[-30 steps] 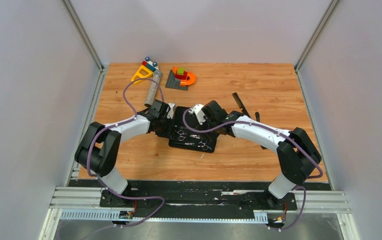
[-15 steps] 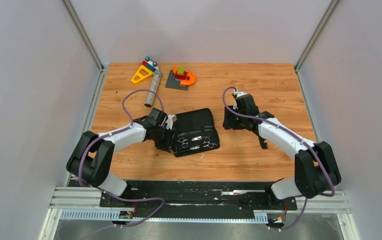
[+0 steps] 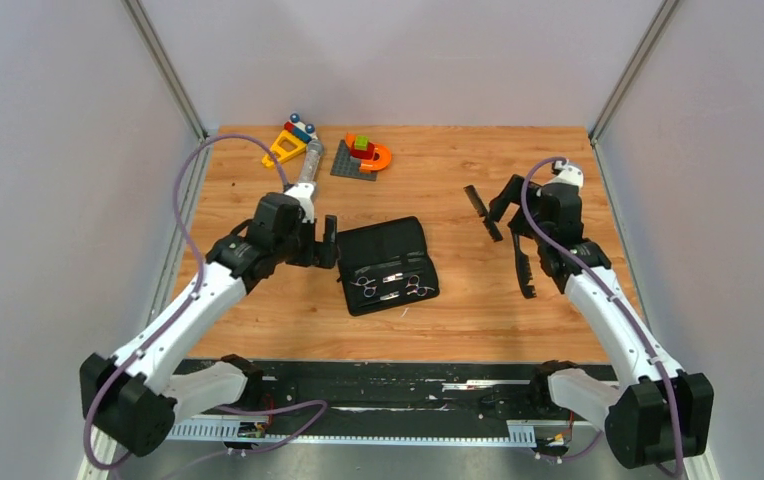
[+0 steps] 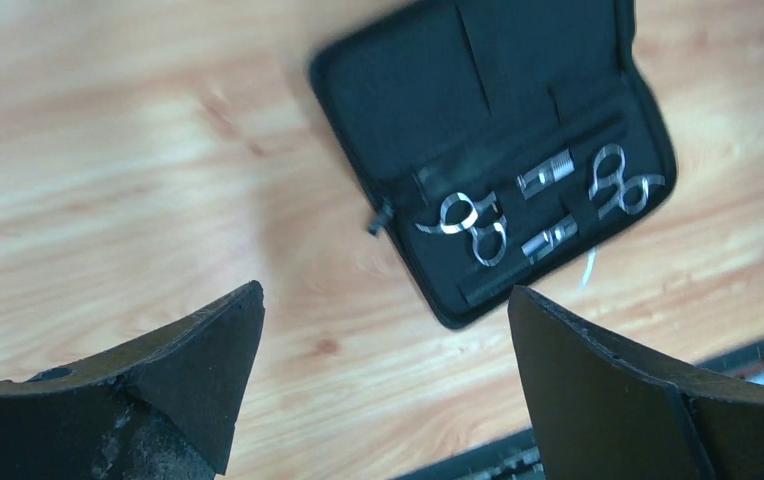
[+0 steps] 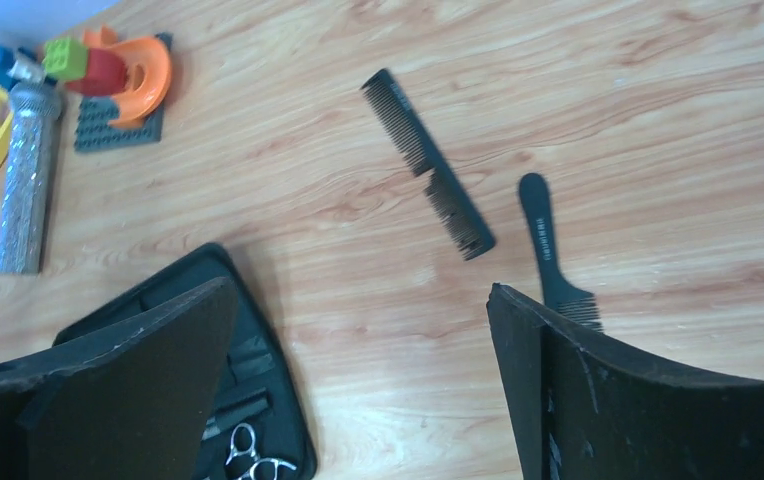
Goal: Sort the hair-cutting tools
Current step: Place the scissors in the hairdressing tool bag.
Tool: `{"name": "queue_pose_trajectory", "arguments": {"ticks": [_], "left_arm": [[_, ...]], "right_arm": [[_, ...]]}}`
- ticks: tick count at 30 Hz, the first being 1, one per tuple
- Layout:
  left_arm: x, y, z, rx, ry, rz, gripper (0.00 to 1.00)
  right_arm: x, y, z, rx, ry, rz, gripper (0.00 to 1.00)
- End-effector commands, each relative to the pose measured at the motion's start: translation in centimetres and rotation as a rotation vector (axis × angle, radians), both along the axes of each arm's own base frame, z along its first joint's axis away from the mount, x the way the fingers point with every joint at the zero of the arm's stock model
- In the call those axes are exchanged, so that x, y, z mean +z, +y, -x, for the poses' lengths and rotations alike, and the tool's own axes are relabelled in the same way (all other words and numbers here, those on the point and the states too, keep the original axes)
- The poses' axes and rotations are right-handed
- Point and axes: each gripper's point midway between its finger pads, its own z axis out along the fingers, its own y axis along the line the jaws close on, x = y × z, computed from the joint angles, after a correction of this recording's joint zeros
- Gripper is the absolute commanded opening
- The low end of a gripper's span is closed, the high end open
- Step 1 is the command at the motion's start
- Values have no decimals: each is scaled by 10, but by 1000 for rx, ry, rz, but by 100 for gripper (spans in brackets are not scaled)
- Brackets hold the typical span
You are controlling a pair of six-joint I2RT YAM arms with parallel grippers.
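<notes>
A black zip case (image 3: 388, 250) lies open mid-table with two silver scissors (image 3: 363, 287) (image 3: 416, 289) strapped in its lower half; the left wrist view shows the case (image 4: 478, 90) and both scissors (image 4: 473, 222) (image 4: 620, 183). A long black comb (image 3: 482, 212) (image 5: 426, 163) lies right of the case. A comb with a handle lies further right, partly under my right arm. My left gripper (image 3: 326, 243) (image 4: 386, 295) hangs open just left of the case, holding nothing. My right gripper (image 3: 510, 212) (image 5: 360, 290) is open and empty above the combs.
A grey cylinder (image 3: 305, 180) (image 5: 26, 180) lies at the back left. Beside it are yellow toy blocks (image 3: 286, 146) and a grey plate with colourful blocks (image 3: 363, 155) (image 5: 108, 75). Grey walls close in both sides and the back. A black rail (image 3: 398, 375) runs along the near edge.
Both arms have pulled away from the case, the left one to the left, the right one to the right rear. Both grippers have opened. The case has turned slightly and lies free.
</notes>
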Motion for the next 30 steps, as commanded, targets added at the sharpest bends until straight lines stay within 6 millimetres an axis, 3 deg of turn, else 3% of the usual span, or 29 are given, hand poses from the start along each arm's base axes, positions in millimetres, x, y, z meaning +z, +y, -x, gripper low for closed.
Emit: {"name": "queue_pose_trajectory", "arguments": {"ticks": [1,4,8,12,18,30], "left_arm": [[59,47,-16,187,-237,-95,100],[91,78,-15,320,-369,-112,100],[107,104,-9,395,-471,-139,100],[101,117,-6,429,-491,-175,100],[86,117,-10,402,-511,-204,100],[76,124,-18,385,-517,-280,100]], "right_arm": [[7,-29,-9,-128,3,-23,100],[-1,-46,-12,-192,48,11,99],[-5,-44,-23,-113,78,102,97],[-22,-37,-28,-30,214,104,92],[-65,-42,-33,7,421,31,86],[-123,-35,-72,180,622,96,77]]}}
